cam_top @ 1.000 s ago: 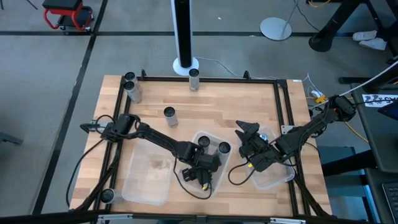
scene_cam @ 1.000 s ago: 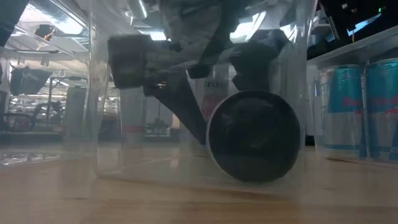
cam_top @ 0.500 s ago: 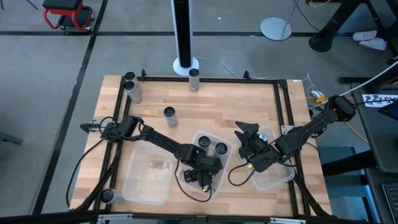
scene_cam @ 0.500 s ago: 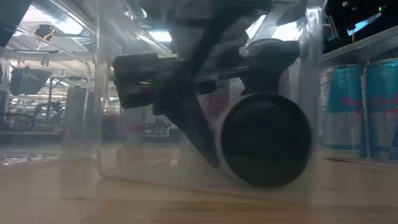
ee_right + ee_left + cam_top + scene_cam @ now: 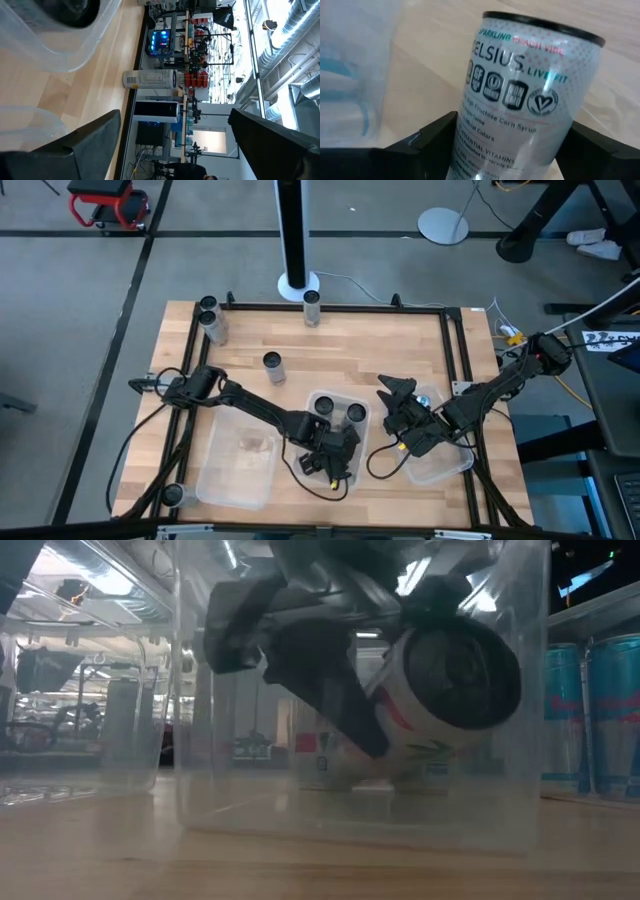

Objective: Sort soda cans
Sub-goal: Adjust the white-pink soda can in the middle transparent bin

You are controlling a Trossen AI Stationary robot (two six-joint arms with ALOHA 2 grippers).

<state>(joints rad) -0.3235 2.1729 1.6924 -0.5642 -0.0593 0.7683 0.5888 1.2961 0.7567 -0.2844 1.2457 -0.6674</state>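
My left gripper [image 5: 336,458] reaches into the near end of the middle clear bin [image 5: 318,399] and is shut on a white black-rimmed soda can [image 5: 520,95], also seen tilted in the low view [image 5: 445,690]. Two dark-topped cans [image 5: 327,408] [image 5: 355,416] stand on their bases in that bin. My right gripper [image 5: 396,391] hovers open over the right bin [image 5: 445,465], which holds a silver-topped can [image 5: 426,397]. More cans stand on the table: [image 5: 273,365], [image 5: 312,304], [image 5: 210,318], [image 5: 173,494]. My left gripper pinches the white can by its side wall [image 5: 470,145], one finger [image 5: 432,137] on each side, the fingers lying across the can. The can is tilted, its dark end [image 5: 470,665] raised toward the near edge, and it appears clear of the bin's floor.
An empty clear bin [image 5: 238,465] sits left of the middle one. Blue-and-silver cans [image 5: 560,710] show behind the right bin's wall in the low view. A black frame rail [image 5: 330,307] borders the table. Bare wood lies between the bins and the far edge.
My left gripper, shut on the white can, has moved a little toward the near edge and risen. The can lay on the bin's floor with its dark end facing the near edge; now it is lifted and tilted. The right arm has kept still.
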